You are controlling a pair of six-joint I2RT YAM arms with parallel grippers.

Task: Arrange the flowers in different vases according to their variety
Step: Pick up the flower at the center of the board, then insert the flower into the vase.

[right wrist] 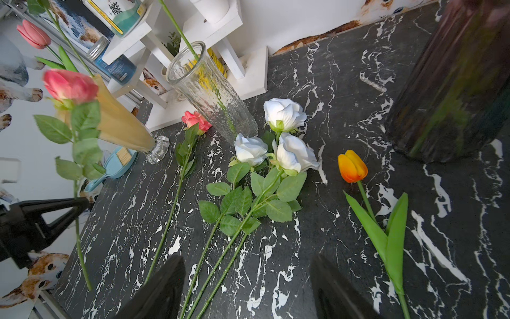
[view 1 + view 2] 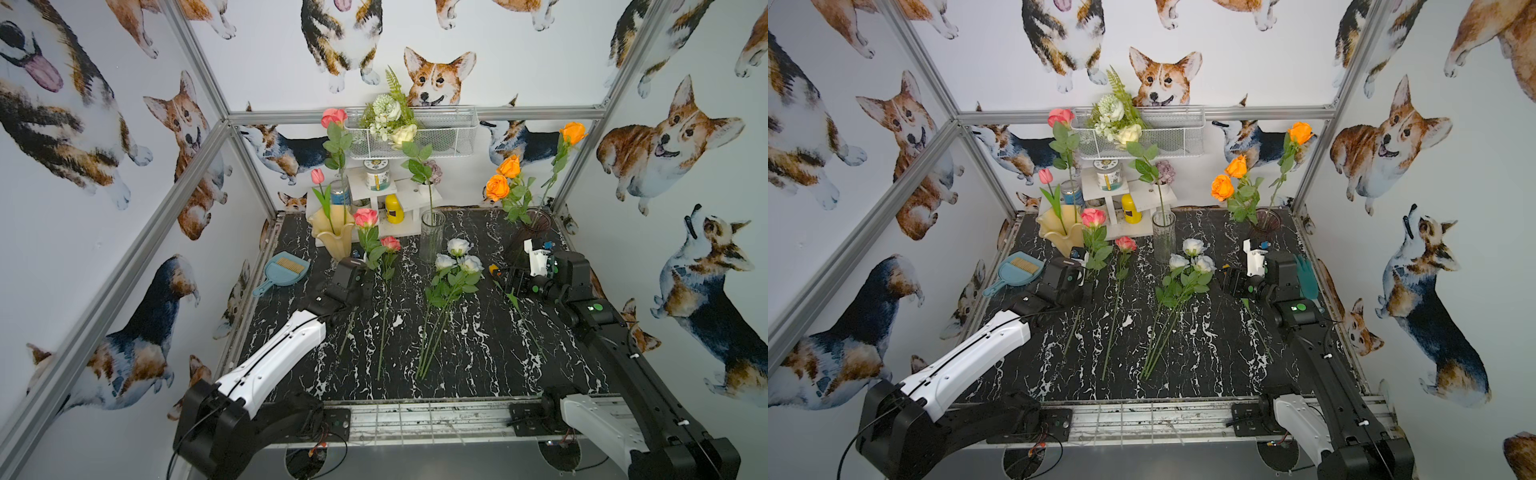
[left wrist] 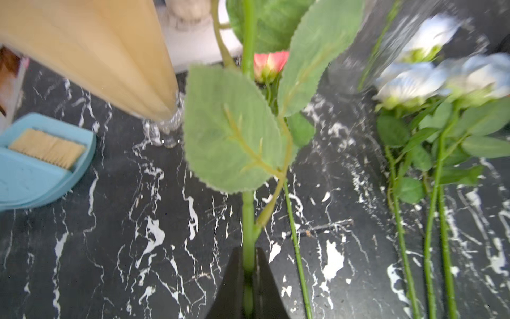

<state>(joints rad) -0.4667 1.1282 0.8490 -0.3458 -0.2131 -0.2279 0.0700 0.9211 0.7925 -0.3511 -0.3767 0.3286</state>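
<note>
My left gripper (image 3: 248,265) is shut on the green stem of a pink rose (image 2: 365,217), which stands raised beside the creamy-yellow vase (image 2: 334,232). That vase holds a pink tulip (image 2: 318,176) and a tall pink rose (image 2: 333,117). Another pink rose (image 2: 390,243) and three white roses (image 2: 457,259) lie on the black marble table (image 2: 478,365). The clear glass vase (image 2: 432,237) holds a cream rose (image 2: 404,134). Orange roses (image 2: 509,166) stand in the dark purple vase (image 2: 1266,220). My right gripper (image 1: 247,258) hangs open over the white roses' stems, with an orange tulip (image 1: 352,165) lying beside it.
A blue dustpan with brush (image 2: 284,270) lies at the left edge. A white shelf (image 2: 409,199) with jars and a wire basket (image 2: 440,133) with a fern bouquet stand at the back. A green glove (image 2: 1306,274) lies behind the right arm.
</note>
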